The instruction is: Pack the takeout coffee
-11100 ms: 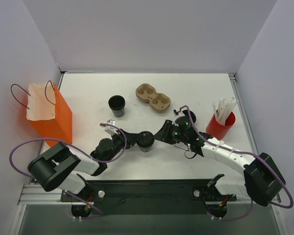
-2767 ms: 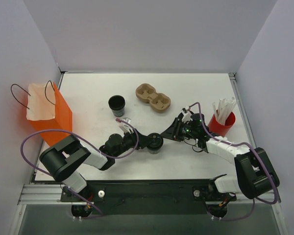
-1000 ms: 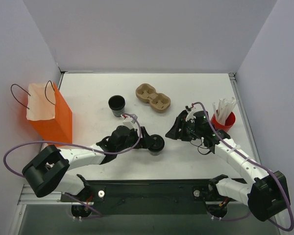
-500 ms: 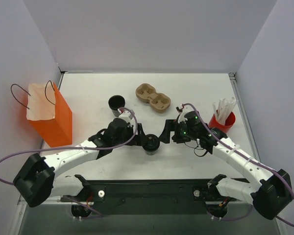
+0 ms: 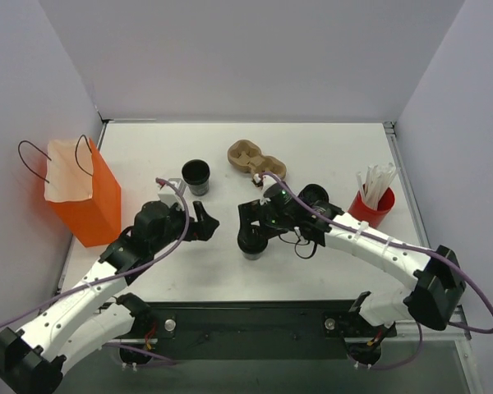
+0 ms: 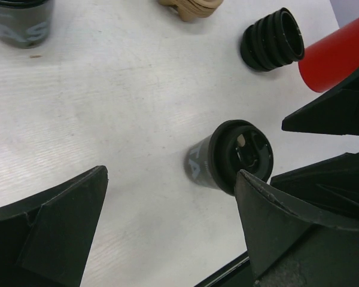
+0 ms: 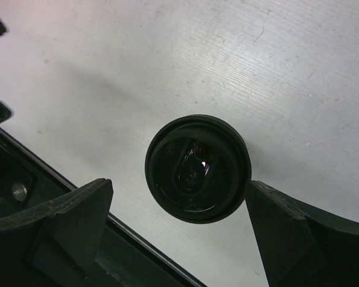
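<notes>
The takeout coffee [image 5: 251,243] is a small black lidded cup standing upright near the table's front middle, also in the left wrist view [image 6: 230,156] and seen from straight above in the right wrist view [image 7: 197,168]. My right gripper [image 5: 253,226] hangs over it, open [image 7: 179,185], one finger on each side of the lid; the right finger almost touches the rim. My left gripper [image 5: 208,222] is open and empty [image 6: 172,179], a short way left of the cup. The orange bag [image 5: 82,193] stands open at the far left.
A lidless black cup [image 5: 195,176] and a brown cardboard cup carrier [image 5: 256,162] sit behind the coffee. A stack of black lids [image 6: 270,40] lies beside a red cup [image 5: 368,212] of white stirrers at the right. The table's front edge is just below the coffee.
My right arm turned above the lidded cup and its jaws opened wide. My left arm drew back to the left, away from the cup, opening wide.
</notes>
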Motion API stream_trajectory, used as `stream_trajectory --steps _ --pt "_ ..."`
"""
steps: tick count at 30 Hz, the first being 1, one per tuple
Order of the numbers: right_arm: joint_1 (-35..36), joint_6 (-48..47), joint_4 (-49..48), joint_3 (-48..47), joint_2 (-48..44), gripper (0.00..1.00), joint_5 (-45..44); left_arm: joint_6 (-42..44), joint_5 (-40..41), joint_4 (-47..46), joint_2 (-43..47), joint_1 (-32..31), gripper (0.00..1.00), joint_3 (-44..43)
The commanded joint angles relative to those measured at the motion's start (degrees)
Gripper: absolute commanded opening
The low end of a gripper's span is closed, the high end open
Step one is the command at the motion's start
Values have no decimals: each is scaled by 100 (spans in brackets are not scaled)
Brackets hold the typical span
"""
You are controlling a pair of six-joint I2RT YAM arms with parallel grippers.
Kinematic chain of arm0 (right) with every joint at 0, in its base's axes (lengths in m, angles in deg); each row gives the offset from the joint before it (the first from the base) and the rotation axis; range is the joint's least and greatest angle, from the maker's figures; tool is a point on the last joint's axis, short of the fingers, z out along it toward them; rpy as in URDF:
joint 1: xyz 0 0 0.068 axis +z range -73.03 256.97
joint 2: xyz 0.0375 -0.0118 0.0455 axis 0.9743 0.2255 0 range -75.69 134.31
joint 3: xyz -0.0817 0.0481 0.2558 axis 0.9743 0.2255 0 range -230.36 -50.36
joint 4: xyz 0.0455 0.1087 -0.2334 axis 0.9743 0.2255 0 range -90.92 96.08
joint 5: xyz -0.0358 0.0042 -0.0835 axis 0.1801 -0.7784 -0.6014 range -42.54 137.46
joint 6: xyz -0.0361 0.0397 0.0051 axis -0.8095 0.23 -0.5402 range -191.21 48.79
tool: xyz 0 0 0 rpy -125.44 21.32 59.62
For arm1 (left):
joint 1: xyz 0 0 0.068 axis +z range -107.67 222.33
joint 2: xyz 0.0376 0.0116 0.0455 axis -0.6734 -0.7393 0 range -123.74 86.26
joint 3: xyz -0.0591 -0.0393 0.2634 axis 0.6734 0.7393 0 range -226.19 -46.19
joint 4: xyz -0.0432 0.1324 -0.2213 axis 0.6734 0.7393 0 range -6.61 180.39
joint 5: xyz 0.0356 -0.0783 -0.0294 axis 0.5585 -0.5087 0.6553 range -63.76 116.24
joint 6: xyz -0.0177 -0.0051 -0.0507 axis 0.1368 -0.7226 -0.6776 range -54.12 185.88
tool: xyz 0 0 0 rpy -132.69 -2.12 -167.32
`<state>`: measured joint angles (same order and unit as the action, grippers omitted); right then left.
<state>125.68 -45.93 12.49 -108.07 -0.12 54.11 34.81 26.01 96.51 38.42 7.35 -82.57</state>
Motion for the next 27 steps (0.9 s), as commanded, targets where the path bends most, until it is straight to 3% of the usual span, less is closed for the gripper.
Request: stream_trajectory --steps 1,9,16,27 --pt "332 -216 487 -459 475 100 -839 163 594 595 826 27 97 280" --pt "587 -269 768 -741 1020 99 -1298 57 1165 1279 1566 9 97 254" --pt "719 -208 804 -917 1381 96 -1588 -13 1280 1280 1874 -9 97 369" --pt "693 -14 900 -899 1294 73 -1939 -31 1499 1473 1988 -53 97 298"
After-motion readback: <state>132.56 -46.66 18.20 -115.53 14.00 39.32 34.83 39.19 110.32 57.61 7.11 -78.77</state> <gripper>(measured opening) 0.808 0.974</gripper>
